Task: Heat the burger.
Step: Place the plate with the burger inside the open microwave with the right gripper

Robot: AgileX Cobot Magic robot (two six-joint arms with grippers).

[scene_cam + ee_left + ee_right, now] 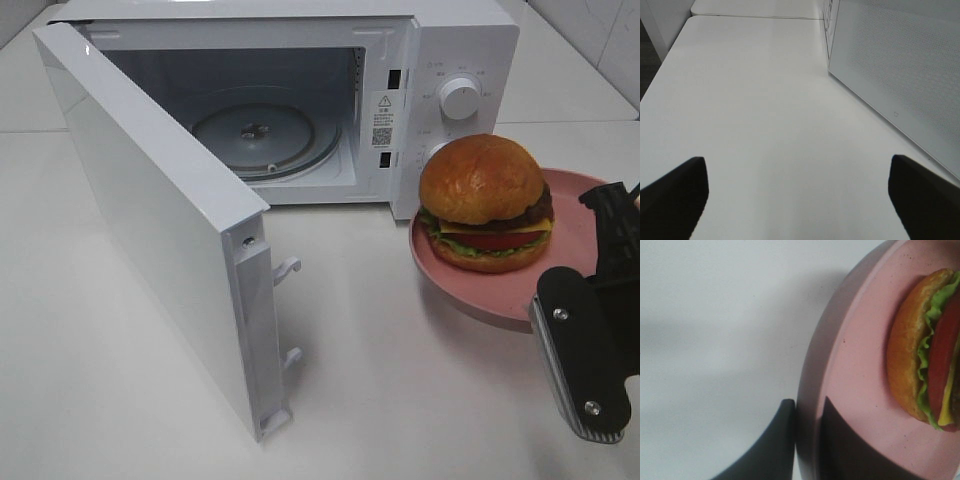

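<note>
The burger [486, 203], with its glossy orange-tan bun and green, red and brown layers, sits on a round pink plate [500, 295] just right of the open microwave [450, 60]. My right gripper [548, 305] is shut on the plate's right rim. In the right wrist view the gripper [807, 440] has one finger on each side of the plate's rim [840, 365], with the burger [920, 355] beyond. My left gripper [800, 200] is open and empty over bare table, beside the microwave door [900, 75]. It is out of the high view.
The microwave door [150, 220] stands swung wide open toward the front left. The glass turntable [265, 135] inside holds nothing. The control knob [460, 97] is just behind the burger. White tabletop [400, 400] lies in front.
</note>
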